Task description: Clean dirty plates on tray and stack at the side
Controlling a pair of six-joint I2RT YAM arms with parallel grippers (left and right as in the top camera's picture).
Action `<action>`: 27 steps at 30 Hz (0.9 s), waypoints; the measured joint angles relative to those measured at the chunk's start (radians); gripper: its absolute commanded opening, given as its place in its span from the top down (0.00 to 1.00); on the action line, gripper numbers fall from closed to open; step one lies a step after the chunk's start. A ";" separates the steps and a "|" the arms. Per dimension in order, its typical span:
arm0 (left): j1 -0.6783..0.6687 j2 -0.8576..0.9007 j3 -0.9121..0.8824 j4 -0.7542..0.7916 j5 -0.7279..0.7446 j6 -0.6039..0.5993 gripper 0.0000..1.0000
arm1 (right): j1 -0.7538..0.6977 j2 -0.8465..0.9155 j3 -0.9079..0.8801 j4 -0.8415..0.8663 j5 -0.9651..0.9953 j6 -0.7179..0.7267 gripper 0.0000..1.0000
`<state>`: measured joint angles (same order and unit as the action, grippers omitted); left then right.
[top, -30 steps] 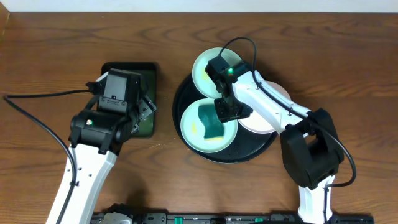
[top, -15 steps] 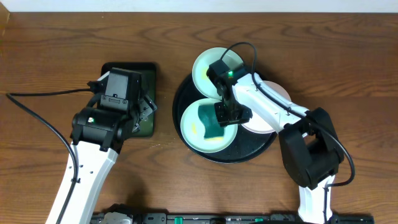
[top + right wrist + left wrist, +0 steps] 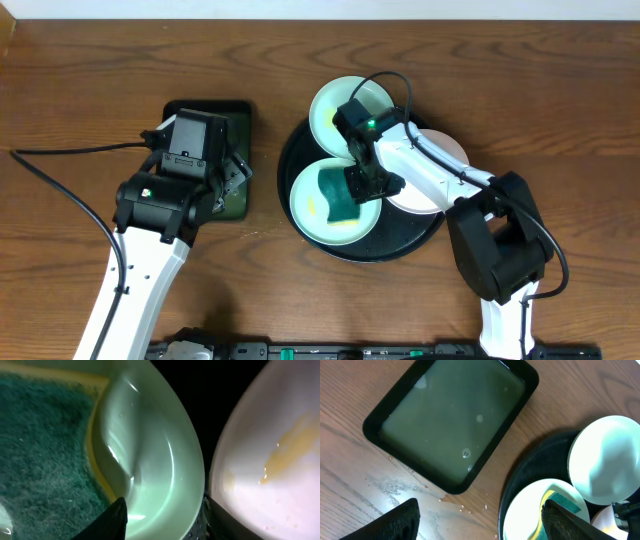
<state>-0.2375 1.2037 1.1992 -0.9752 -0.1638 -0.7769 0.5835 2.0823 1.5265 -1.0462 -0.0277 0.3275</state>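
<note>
Since a second ago the right jaws have crept slightly toward the counter's near edge over the front plate, and the white-and-black right arm has followed. The left arm has barely shifted, and the plates and sponge lie where they lay.

Three small round shallow glossy plates sit on the one large round black tray with a raised rim, right of the counter's middle. They are a pale mint-aqua front plate, a pale mint-aqua back plate lying over the tray's far rim, and a white plate at the right, mostly under the arm. The right wrist view shows a yellowish smear on the white plate.

One rectangular sponge, rough dark green scouring fibre over yellow foam, lies in the front plate. The right jaws stand apart and hold nothing. Their dark fingertips straddle the front plate's rim, one over its bowl beside the sponge, the other over the gap toward the white plate.

One smaller dark green rectangular tray with rounded corners lies on the wood-grain counter left of the black tray, apart from it. Its floor looks wet, with a few small bubbles, and water drops speckle the counter by its corner. The left jaws hang over its right side, wide apart and empty.
</note>
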 measured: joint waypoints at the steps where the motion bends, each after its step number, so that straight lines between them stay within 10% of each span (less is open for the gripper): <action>1: 0.000 0.000 0.000 0.000 0.000 0.000 0.21 | -0.004 0.000 0.000 0.017 0.000 -0.010 0.51; 27: 0.000 0.000 0.000 0.002 0.000 0.000 0.21 | -0.039 0.007 0.000 0.121 -0.003 -0.076 0.61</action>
<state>-0.2375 1.2037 1.1992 -0.9737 -0.1635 -0.7769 0.5442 2.0892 1.5269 -0.9249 -0.0303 0.2512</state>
